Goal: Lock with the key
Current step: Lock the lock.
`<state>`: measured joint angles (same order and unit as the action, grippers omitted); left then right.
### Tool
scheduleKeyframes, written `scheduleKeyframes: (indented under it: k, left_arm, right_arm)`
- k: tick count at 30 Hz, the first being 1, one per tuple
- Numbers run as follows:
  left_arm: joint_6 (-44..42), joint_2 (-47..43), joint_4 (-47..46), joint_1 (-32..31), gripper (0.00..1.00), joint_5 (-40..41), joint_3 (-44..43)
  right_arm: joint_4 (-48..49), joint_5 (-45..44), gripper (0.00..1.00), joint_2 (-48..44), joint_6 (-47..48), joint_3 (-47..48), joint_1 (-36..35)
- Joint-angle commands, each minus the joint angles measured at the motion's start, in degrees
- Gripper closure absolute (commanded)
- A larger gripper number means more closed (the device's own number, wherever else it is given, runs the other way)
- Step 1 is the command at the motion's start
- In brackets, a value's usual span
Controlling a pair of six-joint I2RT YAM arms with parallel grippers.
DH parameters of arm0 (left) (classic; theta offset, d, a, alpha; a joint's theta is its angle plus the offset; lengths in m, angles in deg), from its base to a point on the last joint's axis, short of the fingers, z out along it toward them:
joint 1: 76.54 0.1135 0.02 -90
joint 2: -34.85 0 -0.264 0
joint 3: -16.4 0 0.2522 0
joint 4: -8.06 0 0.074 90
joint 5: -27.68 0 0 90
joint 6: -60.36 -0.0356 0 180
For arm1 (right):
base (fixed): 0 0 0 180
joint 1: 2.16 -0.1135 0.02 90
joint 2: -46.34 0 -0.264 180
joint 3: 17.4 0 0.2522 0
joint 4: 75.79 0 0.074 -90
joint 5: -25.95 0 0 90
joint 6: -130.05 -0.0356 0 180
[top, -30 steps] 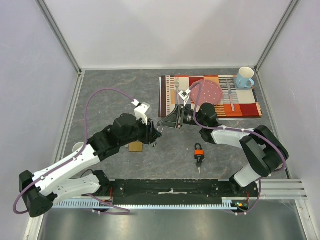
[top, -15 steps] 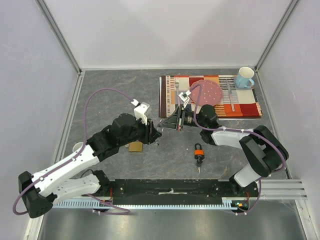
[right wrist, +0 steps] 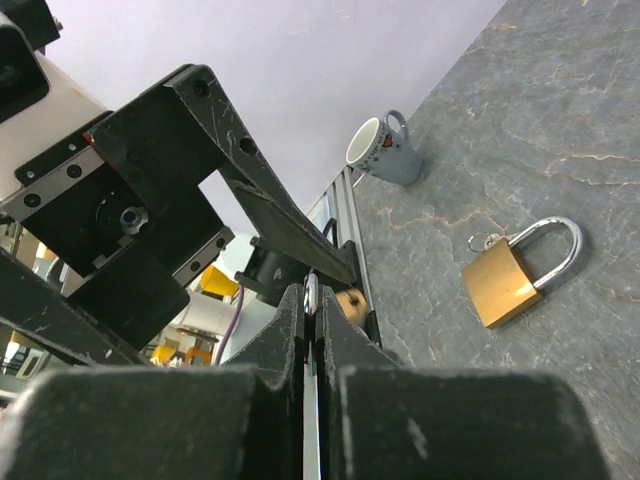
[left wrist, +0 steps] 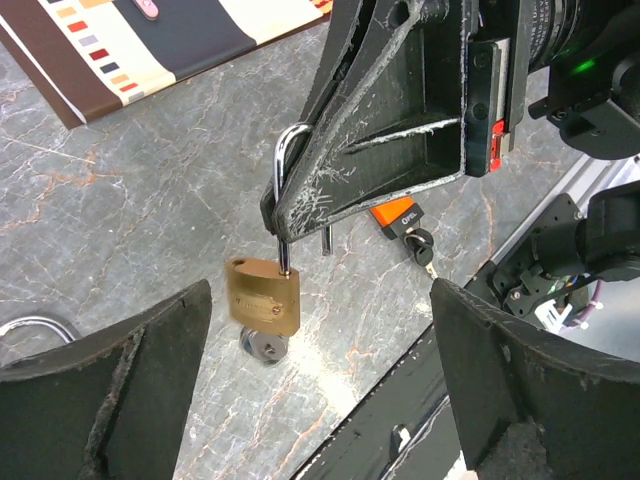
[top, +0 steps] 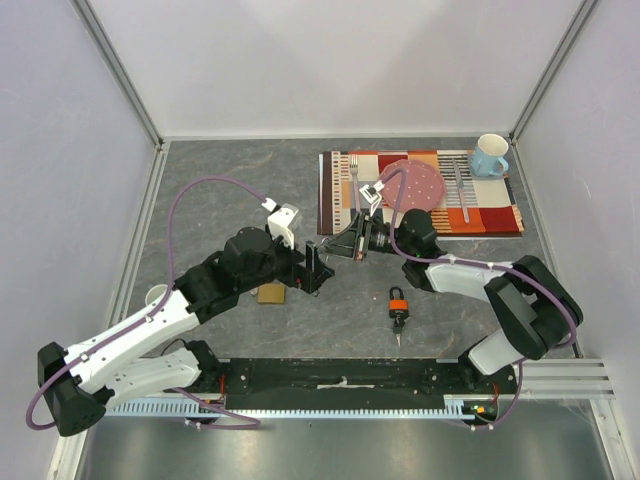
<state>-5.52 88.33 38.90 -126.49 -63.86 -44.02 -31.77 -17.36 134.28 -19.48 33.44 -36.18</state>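
A brass padlock hangs by its steel shackle from my right gripper, which is shut on the shackle. A silver key head shows blurred under the padlock's body. In the right wrist view the shackle sits pinched between the fingers of the right gripper, with a bit of brass behind it. My left gripper is open, its fingers wide on either side of the padlock and not touching it. From above, the left gripper and right gripper meet at mid-table.
A second brass padlock lies on the table by the left arm. An orange padlock with a key lies near the front. A placemat with plate, fork and knife, and a blue mug, are at the back right. A white mug stands at the left rail.
My right gripper has shut on the padlock's shackle. My left gripper has opened wide and let go of the padlock.
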Motion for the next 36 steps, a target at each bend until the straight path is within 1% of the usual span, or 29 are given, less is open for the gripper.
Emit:
scheduleKeyframes:
  k: [1, 7, 11, 17, 20, 21, 22, 23, 25, 26, 31, 34, 35, 36]
  left_arm:
    - [0.9, -0.8, -2.3, 0.0, 0.02, 2.9, -0.1]
    - [1.5, -0.2, -3.2, 0.2, 0.02, 2.0, 0.2]
    - [1.0, -0.6, -4.2, 0.2, 0.05, 1.8, 0.9]
    - [0.4, -0.1, -6.2, 0.3, 0.12, 0.2, 2.1]
    - [0.8, 0.9, -7.7, 0.4, 0.20, -0.7, 3.0]
    - [0.8, 1.3, -8.3, 0.5, 0.26, -1.4, 3.7]
    - [0.8, 1.5, -8.8, 0.5, 0.29, -1.7, 4.0]
    - [0.8, 2.1, -9.5, 0.6, 0.35, -1.9, 4.1]
    - [0.8, 2.3, -10.1, 0.6, 0.40, -2.3, 4.6]
    - [0.9, 2.3, -10.8, 0.6, 0.45, -2.4, 4.9]
    - [1.1, 1.3, -13.1, 1.3, 0.52, -2.4, 6.6]
    - [1.1, 1.1, -14.3, 1.5, 0.63, -2.9, 7.4]
    - [1.1, 1.1, -14.5, 1.5, 0.71, -3.1, 7.5]
    - [1.1, 1.1, -14.7, 1.8, 0.76, -3.1, 7.7]
  right_arm:
    - [-1.0, -1.9, 1.00, -2.9, 3.2, 0.3, -0.1]
    - [-3.9, -2.7, 1.00, -4.3, 4.2, 0.5, -0.2]
    - [-6.1, -3.4, 1.00, -5.2, 5.5, 0.7, -0.1]
    - [-5.7, -4.0, 1.00, -6.3, 5.5, 0.8, -0.1]
    - [-5.3, -4.2, 1.00, -6.6, 5.1, 1.0, -0.1]
    - [-5.0, -4.2, 1.00, -6.6, 4.8, 0.9, -0.1]
    - [-4.8, -4.4, 1.00, -6.6, 4.8, 0.9, -0.1]
    - [-4.9, -4.4, 1.00, -6.6, 4.8, 0.9, -0.2]
    - [-4.9, -4.4, 1.00, -6.6, 4.6, 1.0, -0.1]
    - [-4.8, -4.3, 1.00, -6.6, 4.5, 1.0, -0.2]
    - [-4.4, -4.3, 1.00, -6.6, 4.3, 0.8, -0.1]
    - [-3.6, -4.5, 1.00, -6.4, 4.0, 0.5, -0.2]
    - [-3.4, -4.8, 1.00, -6.3, 3.8, 0.4, -0.1]
    - [-3.2, -4.9, 1.00, -6.3, 3.8, 0.3, -0.1]
